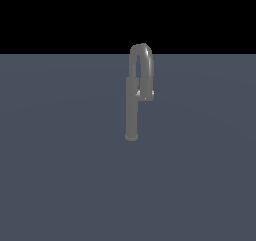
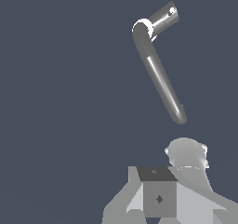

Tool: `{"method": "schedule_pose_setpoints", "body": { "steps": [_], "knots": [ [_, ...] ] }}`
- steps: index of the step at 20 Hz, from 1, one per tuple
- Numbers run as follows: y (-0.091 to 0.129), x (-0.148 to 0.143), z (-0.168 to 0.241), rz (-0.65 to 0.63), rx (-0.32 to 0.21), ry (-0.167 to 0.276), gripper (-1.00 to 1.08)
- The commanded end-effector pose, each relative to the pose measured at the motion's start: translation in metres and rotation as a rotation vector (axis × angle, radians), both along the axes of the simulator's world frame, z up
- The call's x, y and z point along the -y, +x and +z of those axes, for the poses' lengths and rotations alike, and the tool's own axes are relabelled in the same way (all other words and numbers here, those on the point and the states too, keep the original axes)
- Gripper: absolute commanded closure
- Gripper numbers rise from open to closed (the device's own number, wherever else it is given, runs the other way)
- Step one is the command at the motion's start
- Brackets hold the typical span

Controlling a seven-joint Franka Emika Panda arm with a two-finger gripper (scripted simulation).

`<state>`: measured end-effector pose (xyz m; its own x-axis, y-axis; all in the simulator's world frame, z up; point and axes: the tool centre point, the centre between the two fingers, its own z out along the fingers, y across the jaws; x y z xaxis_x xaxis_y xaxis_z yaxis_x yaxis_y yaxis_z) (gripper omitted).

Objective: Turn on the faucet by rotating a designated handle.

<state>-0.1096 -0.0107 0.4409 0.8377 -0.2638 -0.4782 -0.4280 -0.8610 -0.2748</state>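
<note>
The faucet [image 1: 132, 110] stands upright on the flat grey floor, a slim dull-grey post topped by a narrow inverted-U spout [image 1: 141, 52]. The handle [image 1: 145, 94], a short paler stub, sticks out at the spout's short leg. In the wrist view the faucet [image 2: 160, 79] appears as a long slanted tube with the pale stubby handle [image 2: 163, 16] at its far end. Blocky grey parts of my gripper [image 2: 159, 193] fill the near edge of the wrist view, well apart from the faucet and touching nothing. Its jaws are not clearly shown. The arm is out of the exterior view.
A plain blue-grey floor [image 1: 60, 175] spreads around the faucet, with black background beyond its far edge. A rounded pale grey arm part [image 2: 187, 153] sits beside the gripper block in the wrist view.
</note>
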Motion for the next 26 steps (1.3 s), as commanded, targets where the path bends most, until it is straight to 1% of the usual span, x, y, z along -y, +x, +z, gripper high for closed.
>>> {"method": "schedule_pose_setpoints", "body": {
  "steps": [1, 14, 19, 26],
  "knots": [
    [0.013, 0.003, -0.007, -0.039, -0.043, 0.038, 1.08],
    [0.074, 0.024, -0.060, -0.256, -0.281, 0.250, 1.08],
    [0.095, 0.034, -0.088, -0.352, -0.386, 0.344, 1.08],
    [0.119, 0.046, -0.136, -0.499, -0.547, 0.487, 1.08]
  ]
}}
